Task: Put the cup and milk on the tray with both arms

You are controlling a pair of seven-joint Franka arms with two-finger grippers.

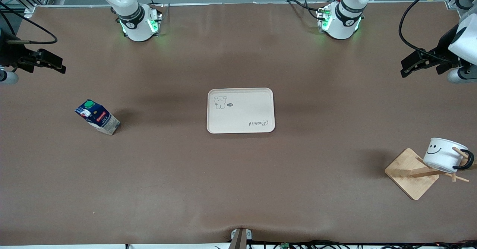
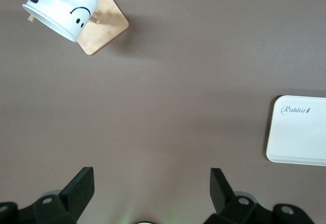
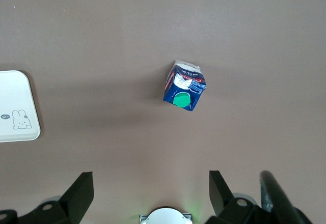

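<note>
- Cup [image 1: 443, 155], front view: it hangs tilted on a peg of a wooden rack [image 1: 413, 173] at the left arm's end of the tabletop [image 1: 238, 189], nearer the camera than the tray [image 1: 240, 110]. Its handle is hooked over the peg, which is probably why it sits off the surface, mouth tipped sideways.
- Milk [image 1: 97, 117], same view: it stands on the tabletop toward the right arm's end, well apart from the tray. The tray lies bare in the middle, between the two things, so each arm has a short reach to it from its own end.
- Left gripper [image 1: 419, 60] hovers over the table edge at its own end; right gripper [image 1: 43, 60] hovers likewise at the other end. Neither holds anything; both look parked, so the task seems not yet begun.
- Left wrist view: the left gripper [image 2: 153, 188] has its fingers [image 2: 81, 183] spread wide and empty. The cup [image 2: 61, 7] on the rack [image 2: 104, 28] and a corner of the tray [image 2: 298, 130] both show below it.
- Right wrist view: the right gripper [image 3: 151, 188] is also spread and empty. The milk [image 3: 184, 86] shows its green cap upward, upright for a side grasp; a tray [image 3: 18, 107] corner shows too.
</note>
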